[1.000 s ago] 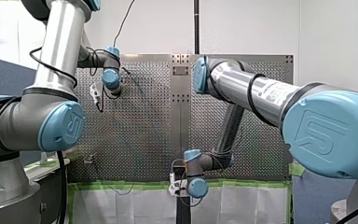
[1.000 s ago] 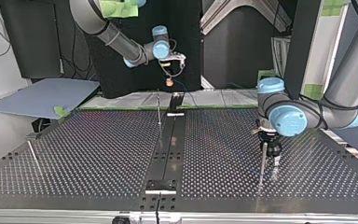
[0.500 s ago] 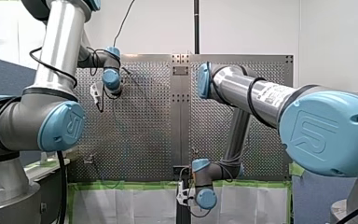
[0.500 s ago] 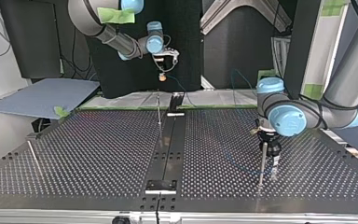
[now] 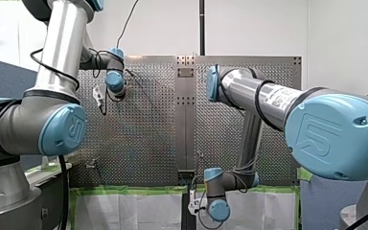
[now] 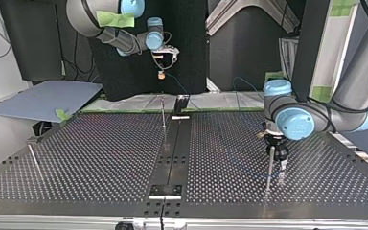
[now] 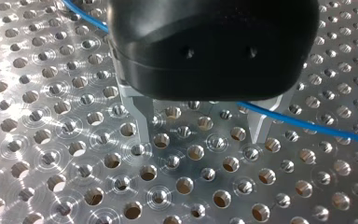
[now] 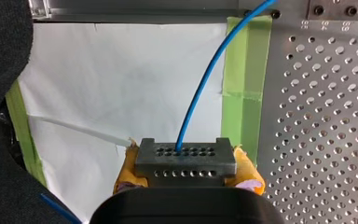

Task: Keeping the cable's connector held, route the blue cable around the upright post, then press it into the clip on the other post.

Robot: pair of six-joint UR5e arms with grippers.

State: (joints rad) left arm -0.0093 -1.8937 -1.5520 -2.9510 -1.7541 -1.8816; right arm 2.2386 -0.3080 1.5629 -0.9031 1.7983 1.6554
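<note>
My right gripper (image 8: 186,171) is shut, its yellow pads clamped on the grey connector block (image 8: 186,156). The blue cable (image 8: 205,79) rises from the block. In the top view my right gripper (image 6: 163,62) hangs beyond the table's far edge with the connector (image 6: 160,74) under it. My left gripper (image 7: 200,135) is open, its metal fingers (image 7: 140,121) just above the perforated table (image 7: 74,154). The cable (image 7: 307,125) runs under its black body and past one finger. In the top view my left gripper (image 6: 279,162) stands beside a thin upright post (image 6: 270,167).
A second thin post (image 6: 163,112) stands near the table's far middle, and a leaning rod (image 6: 33,160) at the top view's left. A black rail (image 6: 172,153) runs down the table's centre. White paper (image 8: 121,79) and green tape (image 8: 244,88) lie under my right gripper.
My right arm has carried the connector further off the table: up and leftwards in the top view, down and to the right in the front view. My left arm has not moved.
</note>
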